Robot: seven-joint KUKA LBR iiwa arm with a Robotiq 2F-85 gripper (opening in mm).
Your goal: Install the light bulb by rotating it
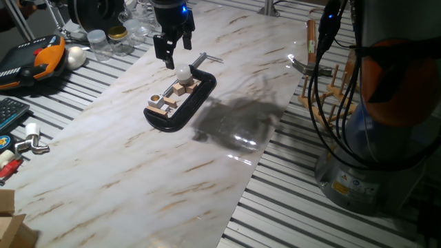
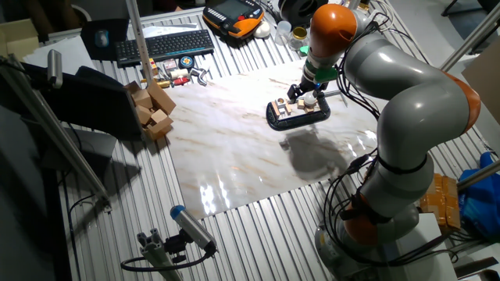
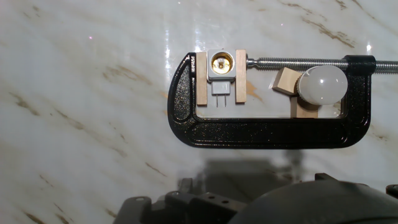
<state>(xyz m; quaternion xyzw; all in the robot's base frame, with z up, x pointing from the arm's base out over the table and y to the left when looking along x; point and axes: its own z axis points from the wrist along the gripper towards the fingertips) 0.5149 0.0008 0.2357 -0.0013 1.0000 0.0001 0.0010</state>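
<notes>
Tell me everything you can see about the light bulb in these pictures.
The light bulb is small, round and frosted white, with a soft shine on top. Its base is hidden in all three views. It sits inside the opening of the black C-clamp, near the end where the screw passes through the frame, resting among small wooden blocks that touch it. It is not in the grey socket, which stands empty at the clamp's other end. The gripper hovers above, apart from it.
</notes>
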